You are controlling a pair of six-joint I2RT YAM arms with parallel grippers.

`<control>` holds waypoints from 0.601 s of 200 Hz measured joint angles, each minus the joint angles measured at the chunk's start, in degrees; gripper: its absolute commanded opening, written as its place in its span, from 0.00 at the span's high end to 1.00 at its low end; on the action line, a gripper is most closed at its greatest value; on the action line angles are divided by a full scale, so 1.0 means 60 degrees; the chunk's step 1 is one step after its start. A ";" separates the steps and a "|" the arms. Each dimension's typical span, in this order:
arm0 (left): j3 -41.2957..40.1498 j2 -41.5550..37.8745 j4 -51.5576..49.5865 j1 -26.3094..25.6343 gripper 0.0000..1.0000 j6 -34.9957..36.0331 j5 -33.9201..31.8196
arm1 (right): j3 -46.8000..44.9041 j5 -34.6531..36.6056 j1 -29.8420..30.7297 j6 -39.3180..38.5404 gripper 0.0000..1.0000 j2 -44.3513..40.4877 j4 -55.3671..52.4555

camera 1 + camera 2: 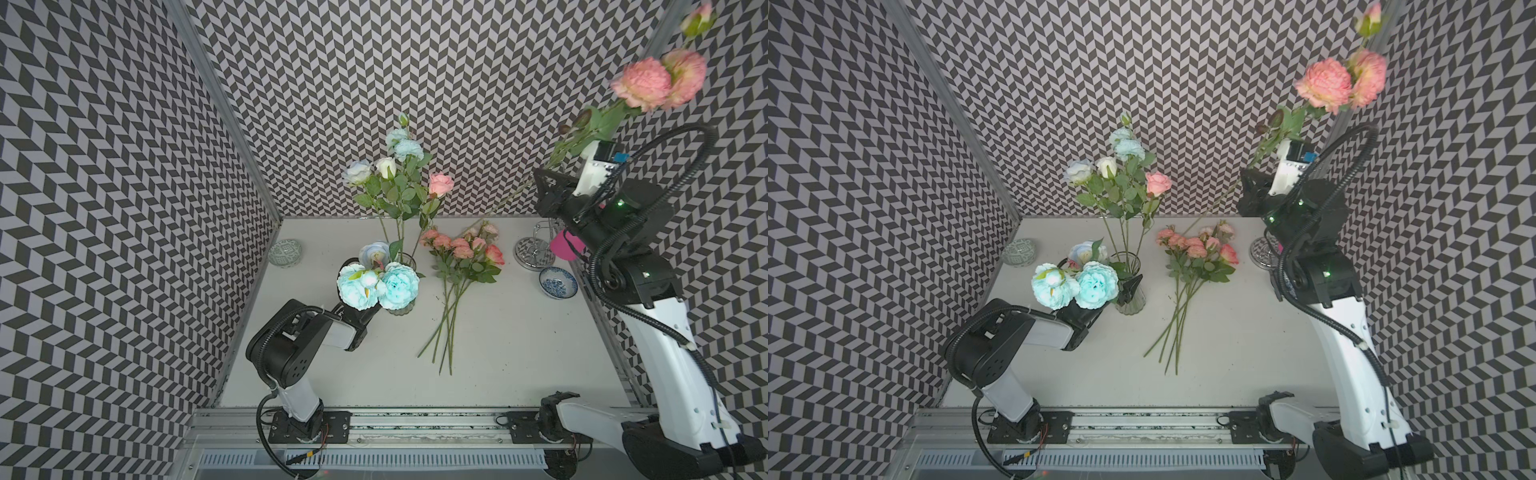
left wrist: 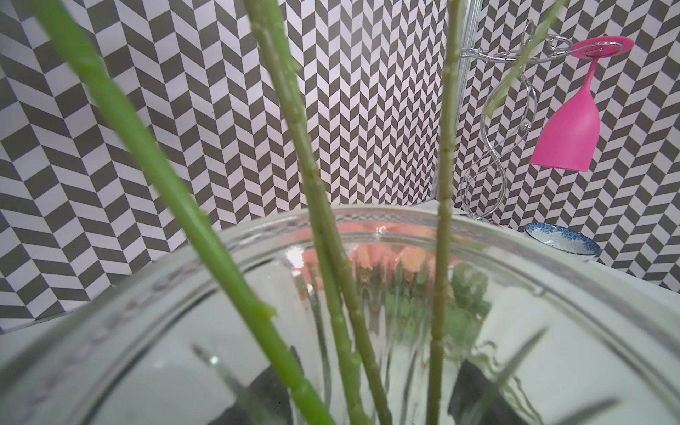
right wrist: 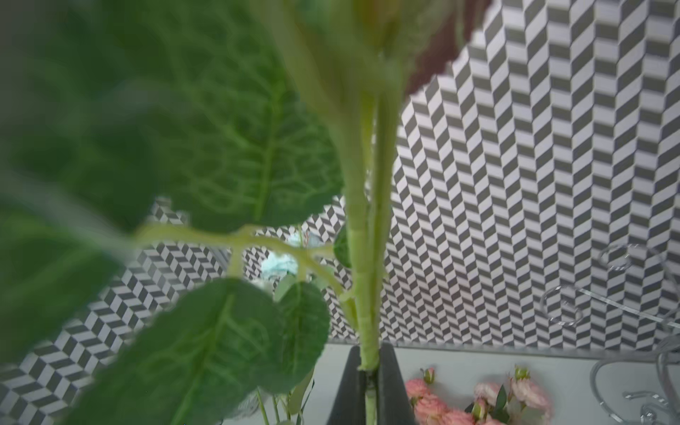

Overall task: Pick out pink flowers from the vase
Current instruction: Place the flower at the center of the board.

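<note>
Mostly blue flowers in vase, one pink rose

Glossy clear ribbed glass vase; matt magenta wine glass, likely plastic; shiny metal wire rack

Left arm: bent low, left gripper clamped around the vase.
Right arm: raised high, right of the vase, right gripper pinching a pink flower stem.
</note>
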 measured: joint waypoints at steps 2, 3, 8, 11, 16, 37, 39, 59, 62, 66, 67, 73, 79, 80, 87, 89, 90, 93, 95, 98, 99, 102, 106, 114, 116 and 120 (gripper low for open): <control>0.0004 0.0000 0.0000 0.0000 1.00 0.0000 0.0000 | -0.0091 -0.0084 0.0000 0.0018 1.00 0.0004 0.0015; 0.0004 0.0000 0.0004 0.0000 1.00 0.0000 0.0000 | -0.0178 -0.0178 -0.0004 0.0040 1.00 0.0018 0.0018; 0.0004 0.0000 0.0000 0.0000 1.00 0.0000 0.0000 | -0.0488 -0.0481 0.0000 0.0204 0.99 0.0124 0.0000; 0.0004 0.0000 0.0000 0.0000 1.00 0.0000 0.0000 | -0.0674 -0.0685 0.0000 0.0277 0.99 0.0186 -0.0004; 0.0000 0.0000 0.0004 0.0000 1.00 -0.0004 0.0004 | -0.1002 -0.0998 0.0022 0.0452 0.99 0.0321 -0.0029; 0.0004 0.0000 0.0004 0.0000 1.00 -0.0004 0.0000 | -0.2244 -0.2153 0.0208 0.0871 0.99 0.0940 -0.0229; 0.0004 0.0000 0.0004 0.0000 1.00 -0.0004 0.0004 | -0.2353 -0.2244 0.0233 0.0896 0.99 0.0998 -0.0266; 0.0004 0.0000 0.0004 0.0000 1.00 -0.0004 0.0004 | -0.3195 -0.2903 0.0608 0.0998 0.98 0.1468 -0.0619; 0.0004 0.0000 0.0004 0.0000 1.00 -0.0004 0.0000 | -0.3300 -0.2980 0.0648 0.1020 0.98 0.1530 -0.0637; 0.0004 0.0000 0.0004 0.0000 1.00 -0.0004 0.0000 | -0.3446 -0.3093 0.0699 0.1031 0.98 0.1599 -0.0648; 0.0004 0.0000 0.0004 0.0000 1.00 -0.0004 0.0000 | -0.3475 -0.3111 0.0707 0.1035 0.98 0.1614 -0.0648; 0.0004 0.0000 0.0004 0.0000 1.00 -0.0004 0.0000 | -0.3657 -0.3260 0.0776 0.1064 0.98 0.1690 -0.0641; 0.0004 0.0000 0.0004 0.0000 1.00 -0.0004 0.0000 | -0.3821 -0.3395 0.0827 0.1104 0.98 0.1756 -0.0623; 0.0004 0.0000 0.0004 0.0000 1.00 -0.0004 0.0000 | -0.3840 -0.3406 0.0834 0.1111 0.98 0.1767 -0.0619; 0.0004 0.0000 0.0004 0.0000 1.00 -0.0004 0.0000 | -0.4022 -0.3530 0.0874 0.1151 0.98 0.1843 -0.0561; 0.0004 0.0000 0.0000 0.0000 1.00 -0.0004 0.0000 | -0.4073 -0.3570 0.0878 0.1169 0.98 0.1872 -0.0528; 0.0004 0.0000 0.0000 0.0000 1.00 -0.0004 0.0000 | -0.4091 -0.3585 0.0878 0.1169 0.98 0.1876 -0.0517; 0.0004 0.0000 0.0000 0.0000 1.00 -0.0004 0.0000 | -0.4160 -0.3606 0.0878 0.1191 0.98 0.1905 -0.0477; 0.0004 0.0000 0.0004 0.0000 1.00 -0.0004 0.0000 | -0.4215 -0.3632 0.0878 0.1217 0.98 0.1942 -0.0430; 0.0004 0.0000 0.0000 0.0000 1.00 -0.0004 0.0000 | -0.4277 -0.3646 0.0874 0.1242 0.98 0.1971 -0.0357; 0.0004 0.0000 0.0000 0.0000 1.00 -0.0004 0.0000 | -0.4309 -0.3646 0.0874 0.1249 0.98 0.1996 -0.0328; 0.0004 0.0000 0.0000 0.0000 1.00 0.0000 0.0000 | -0.4375 -0.3668 0.0871 0.1308 0.98 0.2044 -0.0248; 0.0004 0.0000 0.0000 0.0000 1.00 -0.0004 0.0000 | -0.4462 -0.3676 0.0871 0.1319 0.98 0.2095 -0.0138; 0.0004 0.0000 0.0000 0.0000 1.00 -0.0004 0.0000 | -0.4685 -0.3697 0.0867 0.1461 0.98 0.2262 0.0186; 0.0004 0.0000 0.0000 0.0000 1.00 -0.0004 0.0000 | -0.4743 -0.3705 0.0867 0.1497 0.98 0.2313 0.0273; 0.0004 0.0000 0.0000 0.0000 1.00 0.0000 0.0000 | -0.4838 -0.3694 0.0860 0.1545 0.98 0.2397 0.0404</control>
